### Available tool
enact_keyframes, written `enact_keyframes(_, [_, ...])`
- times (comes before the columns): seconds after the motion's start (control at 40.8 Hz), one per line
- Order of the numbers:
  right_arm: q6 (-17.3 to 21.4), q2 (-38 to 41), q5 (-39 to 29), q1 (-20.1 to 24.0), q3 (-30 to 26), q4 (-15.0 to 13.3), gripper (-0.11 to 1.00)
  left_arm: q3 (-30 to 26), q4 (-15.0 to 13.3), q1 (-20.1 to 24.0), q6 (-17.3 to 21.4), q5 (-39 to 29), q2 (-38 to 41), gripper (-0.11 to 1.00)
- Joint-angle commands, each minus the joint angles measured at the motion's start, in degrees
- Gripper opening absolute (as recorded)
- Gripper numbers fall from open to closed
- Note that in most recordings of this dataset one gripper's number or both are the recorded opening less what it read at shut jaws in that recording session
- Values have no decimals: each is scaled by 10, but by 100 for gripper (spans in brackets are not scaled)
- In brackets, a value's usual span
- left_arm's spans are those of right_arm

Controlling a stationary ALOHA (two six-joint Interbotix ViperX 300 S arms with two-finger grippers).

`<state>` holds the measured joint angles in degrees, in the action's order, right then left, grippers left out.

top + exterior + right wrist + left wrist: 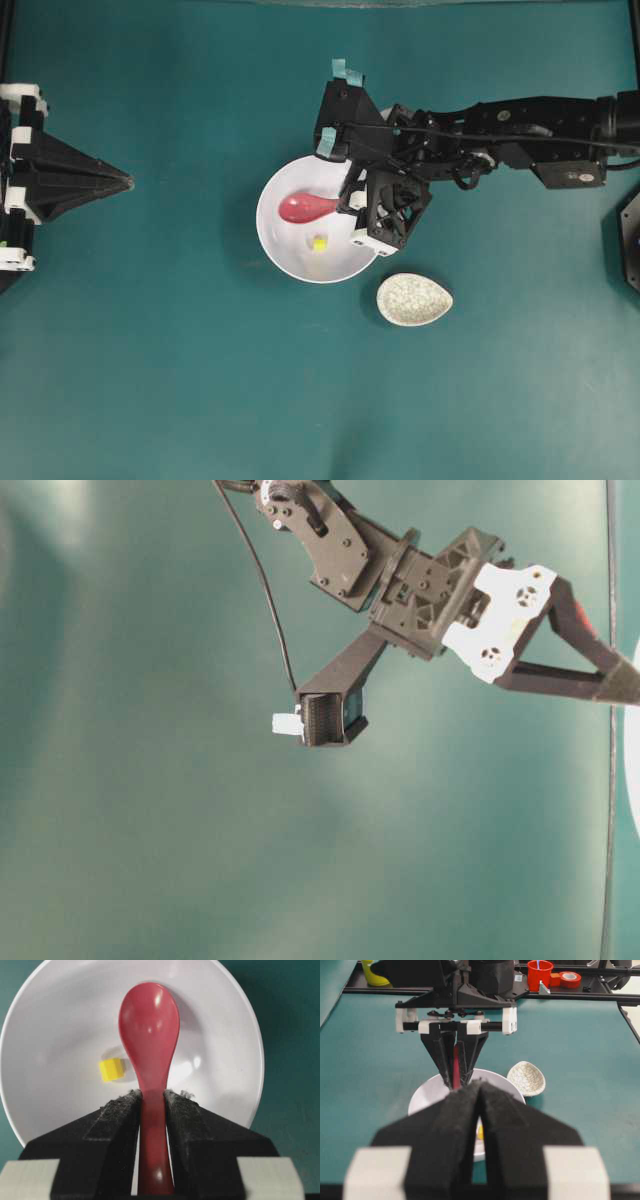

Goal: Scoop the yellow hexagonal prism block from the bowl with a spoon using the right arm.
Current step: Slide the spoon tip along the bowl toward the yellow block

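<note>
- Right gripper (152,1105), black arm with white parts and teal tape tabs, is clamped on the short handle of the glossy pinkish-red soup spoon (149,1025); both pads press the handle sides, scoop pointing away from the wrist camera.
- Spoon scoop hangs inside the large round glossy white bowl (60,1005); can't tell if it touches the bowl floor.
- Tiny bright yellow hexagonal prism block (111,1069) lies on the bowl floor just beside the spoon's neck, on its left in the wrist view, apart from the scoop and not in it.
- Overhead: block (319,242) sits below the scoop (300,208), gripper over the bowl's right rim.
- Left gripper (479,1095), plain black and pointed, parked well away from the bowl with fingers closed together, holding nothing.
- Small speckled off-white egg-shaped rest (414,299) lies near the bowl, not touching.
- Judgement: scoop not yet done. Draw the spoon back so the scoop edge gets behind the block, keep the lip low on the floor, sweep it against the wall so it rides in.
- Risk: block skates off on the glossy surface; go slow, lift level.
</note>
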<state>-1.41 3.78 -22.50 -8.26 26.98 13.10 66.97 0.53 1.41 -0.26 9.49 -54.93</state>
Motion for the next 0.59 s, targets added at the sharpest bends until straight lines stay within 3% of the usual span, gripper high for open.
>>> enact_keyframes(0.0, [1,-21,7,1,-15,-1,22,-10,2,1,-1,4,4,0])
enact_keyframes(0.392, [1,-57,5,1,-15,-1,22,-10,2,1,-2,3,4,0])
enact_keyframes(0.564, [2,-79,-29,1,-12,2,22,-9,2,1,-2,1,4,0])
